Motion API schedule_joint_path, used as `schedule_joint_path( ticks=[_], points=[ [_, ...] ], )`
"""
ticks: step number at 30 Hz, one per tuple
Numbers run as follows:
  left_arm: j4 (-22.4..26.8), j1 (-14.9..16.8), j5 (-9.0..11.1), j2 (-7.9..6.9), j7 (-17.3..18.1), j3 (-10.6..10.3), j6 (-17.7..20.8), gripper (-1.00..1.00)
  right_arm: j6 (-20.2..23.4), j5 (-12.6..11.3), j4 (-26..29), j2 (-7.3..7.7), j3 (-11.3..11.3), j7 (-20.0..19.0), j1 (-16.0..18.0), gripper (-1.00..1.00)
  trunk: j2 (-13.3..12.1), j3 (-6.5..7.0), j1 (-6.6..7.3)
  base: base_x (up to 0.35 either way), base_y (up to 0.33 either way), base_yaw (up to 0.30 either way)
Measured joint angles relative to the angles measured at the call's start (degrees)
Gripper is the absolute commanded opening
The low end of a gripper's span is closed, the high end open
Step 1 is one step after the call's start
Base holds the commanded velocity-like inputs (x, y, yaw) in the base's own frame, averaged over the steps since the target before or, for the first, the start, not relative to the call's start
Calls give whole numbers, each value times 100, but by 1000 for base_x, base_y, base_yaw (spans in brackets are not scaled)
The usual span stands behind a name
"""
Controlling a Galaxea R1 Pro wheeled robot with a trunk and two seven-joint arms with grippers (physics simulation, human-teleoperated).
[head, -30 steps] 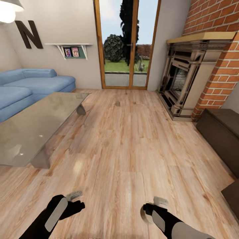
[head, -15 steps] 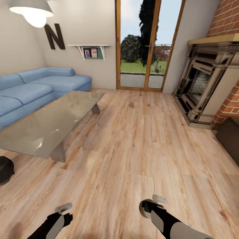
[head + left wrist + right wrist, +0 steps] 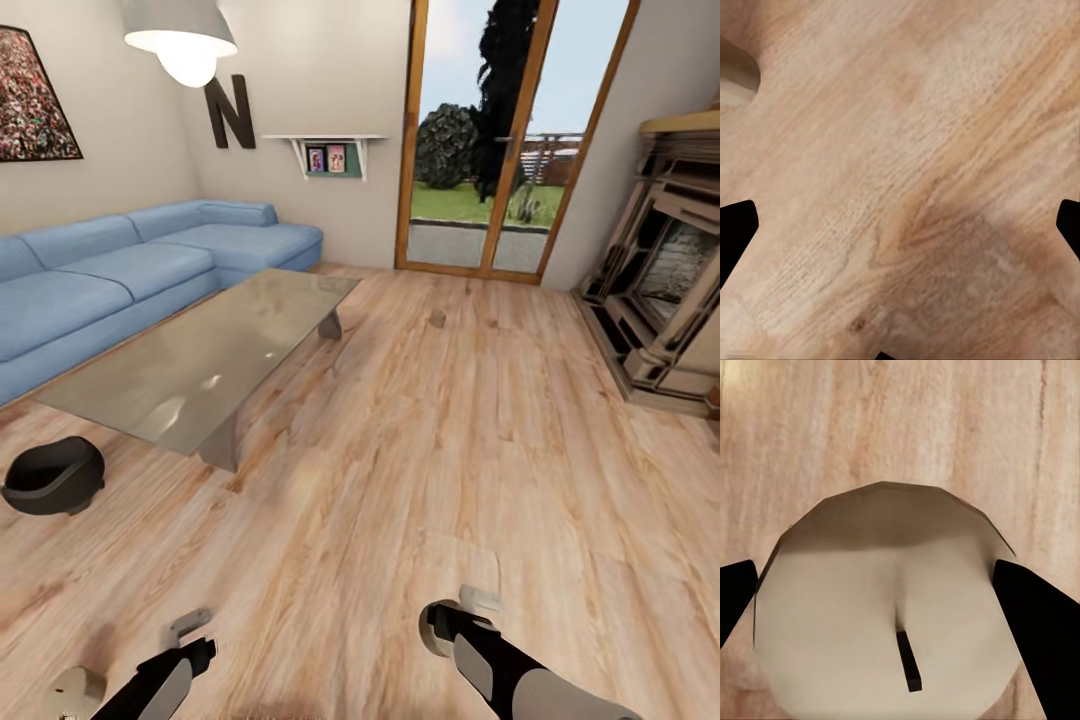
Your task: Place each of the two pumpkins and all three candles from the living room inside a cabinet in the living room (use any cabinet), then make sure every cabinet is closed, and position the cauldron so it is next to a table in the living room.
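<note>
My right gripper (image 3: 447, 622) is shut on a stubby grey-beige candle (image 3: 432, 632) low over the wooden floor. Up close, that candle (image 3: 885, 615) with its dark wick sits between the two black fingers (image 3: 1031, 622). My left gripper (image 3: 190, 640) stands open over bare floorboards, its fingertips (image 3: 735, 232) far apart. A second candle (image 3: 80, 692) lies on the floor just left of it. A third candle (image 3: 437, 318) stands far off on the floor near the glass doors. The black cauldron (image 3: 52, 475) sits on the floor by the near corner of the glass-topped table (image 3: 200, 360). The pumpkins and the cabinet are out of view.
A blue corner sofa (image 3: 150, 265) runs behind the table on the left. A fireplace (image 3: 670, 300) stands at the right edge, and wood-framed glass doors (image 3: 500, 140) at the back. A lamp (image 3: 180, 35) hangs over the table. Wide wooden floor lies between table and fireplace.
The camera has swung left: the cauldron and a floor candle came into view, and the dark cabinet slid out at the right. The left arm shows lower in the picture. The right gripper still holds its candle.
</note>
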State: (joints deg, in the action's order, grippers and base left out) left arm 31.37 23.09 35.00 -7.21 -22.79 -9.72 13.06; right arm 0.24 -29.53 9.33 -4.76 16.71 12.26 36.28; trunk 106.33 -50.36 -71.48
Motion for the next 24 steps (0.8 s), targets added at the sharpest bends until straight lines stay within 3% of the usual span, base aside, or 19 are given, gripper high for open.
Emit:
schedule_joint_path(
  ticks=[5,24],
  points=[
    [-19,0,0,1,-1,0,-13,100,-1,-1,1,4,0,-1,-1,-100,0,0,-1,-63,97,286],
    [-107,1,-8,-8,-3,0,-15,100,-1,-3,2,2,1,-2,-1,-100,0,0,0,-21,241,286]
  ],
)
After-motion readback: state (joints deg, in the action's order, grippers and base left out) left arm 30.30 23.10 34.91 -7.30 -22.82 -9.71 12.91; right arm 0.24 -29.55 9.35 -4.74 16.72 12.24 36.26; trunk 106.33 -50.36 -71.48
